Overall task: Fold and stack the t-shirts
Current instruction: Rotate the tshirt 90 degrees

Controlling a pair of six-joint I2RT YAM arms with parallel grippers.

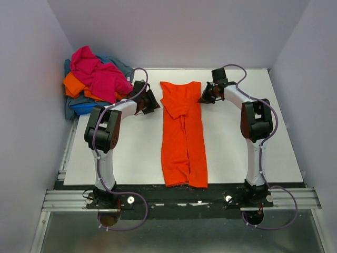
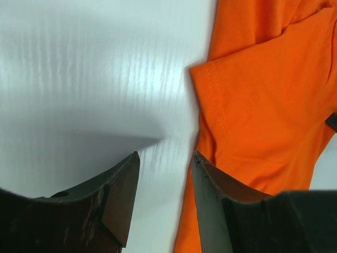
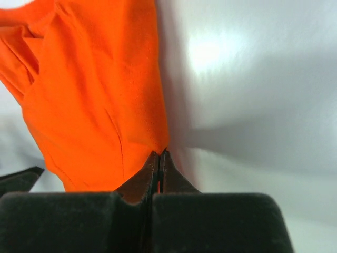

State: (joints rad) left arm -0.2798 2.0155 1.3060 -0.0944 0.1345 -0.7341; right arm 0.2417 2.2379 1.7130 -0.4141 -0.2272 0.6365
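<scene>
An orange t-shirt (image 1: pixel 183 132) lies lengthwise down the middle of the white table (image 1: pixel 131 153), folded into a long narrow strip. My right gripper (image 1: pixel 204 97) is at its far right corner, shut on the fabric edge (image 3: pixel 159 153); a sliver of orange shows between the fingers. My left gripper (image 1: pixel 149 101) is open at the shirt's far left edge. In the left wrist view the gripper (image 2: pixel 166 154) straddles that edge, one finger over the orange shirt (image 2: pixel 263 95) and the other over bare table. Other t-shirts lie heaped at the back left: magenta (image 1: pixel 97 71), orange (image 1: pixel 76 84), blue (image 1: pixel 84 108).
Pale walls close in the table on the left, right and back. A metal rail (image 1: pixel 179 199) with both arm bases runs along the near edge. The heap of shirts overhangs the table's back left corner, close behind my left arm.
</scene>
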